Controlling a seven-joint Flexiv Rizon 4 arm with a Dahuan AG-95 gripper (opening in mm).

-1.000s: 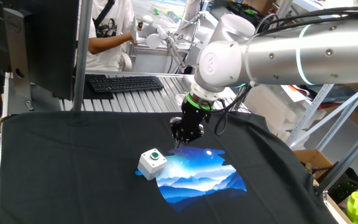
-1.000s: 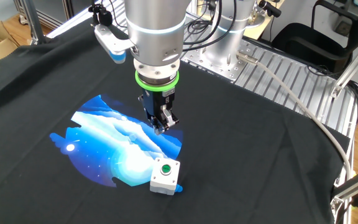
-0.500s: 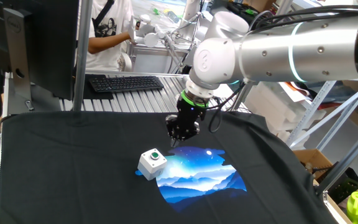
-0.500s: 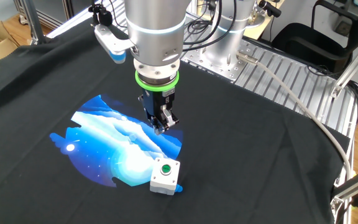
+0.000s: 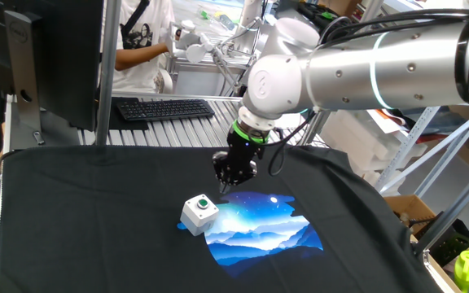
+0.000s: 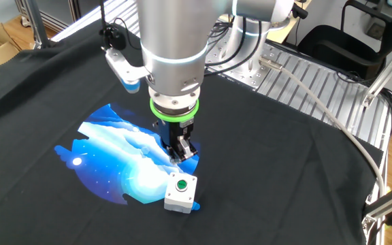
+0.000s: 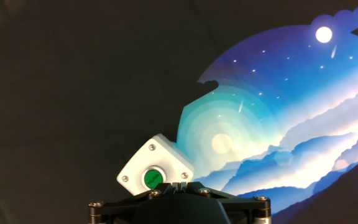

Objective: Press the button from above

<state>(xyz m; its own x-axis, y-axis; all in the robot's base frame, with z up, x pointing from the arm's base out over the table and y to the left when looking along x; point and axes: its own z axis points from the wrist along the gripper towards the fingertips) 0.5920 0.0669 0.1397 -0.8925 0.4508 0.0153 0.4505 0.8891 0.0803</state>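
Note:
The dark-green button (image 5: 203, 203) sits in the top of a small light-grey box (image 5: 195, 216) that rests on the black cloth at the edge of a blue printed picture. My gripper (image 5: 223, 186) hangs above the cloth, just behind and to the right of the box, not touching it. In the other fixed view the gripper (image 6: 177, 158) is a little above and behind the button (image 6: 181, 184). In the hand view the button (image 7: 152, 178) lies just left of the gripper (image 7: 178, 185), whose two fingertips meet with no gap. It holds nothing.
The blue night-sky print (image 5: 259, 228) spreads on the black cloth (image 5: 96, 220) beside the box. A keyboard (image 5: 163, 107) and a monitor (image 5: 51, 57) stand behind the table, where a person (image 5: 145, 41) is. Cardboard box (image 5: 409, 212) at the right.
The gripper has moved left and a little down in one fixed view, closer to the box. The box and button have not moved.

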